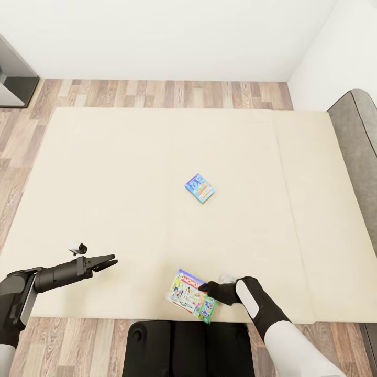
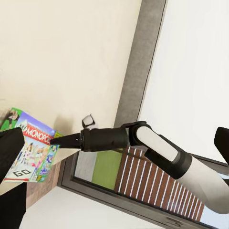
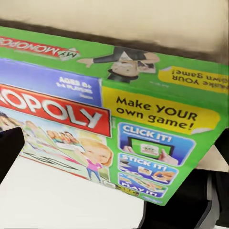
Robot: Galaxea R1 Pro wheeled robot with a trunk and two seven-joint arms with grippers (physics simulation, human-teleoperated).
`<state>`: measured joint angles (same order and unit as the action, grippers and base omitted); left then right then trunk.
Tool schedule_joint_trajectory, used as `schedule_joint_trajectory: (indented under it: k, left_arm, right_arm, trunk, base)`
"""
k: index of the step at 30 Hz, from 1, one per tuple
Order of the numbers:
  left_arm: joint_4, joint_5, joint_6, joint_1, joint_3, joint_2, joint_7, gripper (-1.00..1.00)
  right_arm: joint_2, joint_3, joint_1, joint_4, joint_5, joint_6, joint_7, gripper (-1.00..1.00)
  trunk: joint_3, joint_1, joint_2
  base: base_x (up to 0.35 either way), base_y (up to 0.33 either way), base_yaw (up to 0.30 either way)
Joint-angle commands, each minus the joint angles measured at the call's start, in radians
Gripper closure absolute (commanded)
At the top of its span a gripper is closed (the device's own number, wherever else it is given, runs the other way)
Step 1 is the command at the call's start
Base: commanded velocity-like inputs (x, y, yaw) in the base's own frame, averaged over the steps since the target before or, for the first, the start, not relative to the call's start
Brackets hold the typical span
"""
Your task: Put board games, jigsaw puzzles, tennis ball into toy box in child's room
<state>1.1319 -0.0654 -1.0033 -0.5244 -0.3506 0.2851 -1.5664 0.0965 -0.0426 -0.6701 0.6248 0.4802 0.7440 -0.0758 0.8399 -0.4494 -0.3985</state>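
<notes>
Right gripper (image 1: pixel 205 287): jaws at the right-hand edge of the large green-edged board game (image 1: pixel 191 302); the fingers are dark and overlap the box in the head view. Whether the jaws are clamped on the box or merely touching it cannot be told. In the right wrist view the box cover (image 3: pixel 119 129) lies close under the camera, with "MONOPOLY" lettering, a yellow "Make YOUR own game!" panel and cartoon figures.

Left gripper (image 1: pixel 107 262): jaws wide open, holding nothing, hovering above the mattress near the front left of the bed, well apart from both boxes.

Large board game: at the near edge of the bed (image 1: pixel 131 173), turned at an angle to that edge, one corner reaching toward or past it. It shows in the left wrist view (image 2: pixel 31 145) with the right arm's dark tip at its edge.

Small blue board game (image 1: pixel 199 188): flat on the mattress near the bed's middle, turned diagonally, well apart from the large box and both grippers.

Bed: plain beige mattress in two parts, the seam running front to back right of centre; grey headboard (image 1: pixel 361 157) along the right side.

Surroundings: wood-plank floor (image 1: pixel 157 94) beyond the bed and at its near corners, white wall (image 1: pixel 173 36) behind, robot's dark base (image 1: pixel 178 348) at the bottom of the head view.
</notes>
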Motion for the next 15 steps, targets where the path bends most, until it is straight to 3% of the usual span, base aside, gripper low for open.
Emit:
schedule_joint_trajectory:
  k: [1,10,15]
  left_arm:
    - [0.0,0.001,-0.011,0.0,0.0,0.0,-0.004,-1.0]
    - [0.0,0.0,-0.011,0.0,0.0,0.001,-0.004,-1.0]
    - [0.0,-0.001,-0.011,0.0,-0.001,0.003,-0.004,-1.0]
  right_arm:
    - [0.0,-0.003,0.0,0.001,-0.007,0.003,-0.012,-1.0]
    - [0.0,-0.107,0.001,0.081,-0.005,0.001,-0.038,-1.0]
    - [0.006,-0.122,0.0,0.092,-0.005,-0.002,-0.039,-1.0]
  trunk:
    - [0.001,-0.001,-0.001]
    - [0.001,-0.001,-0.001]
    - [0.001,-0.001,-0.001]
  base:
    - [0.0,0.0,0.0]
    - [0.0,0.0,0.0]
    - [0.0,0.0,0.0]
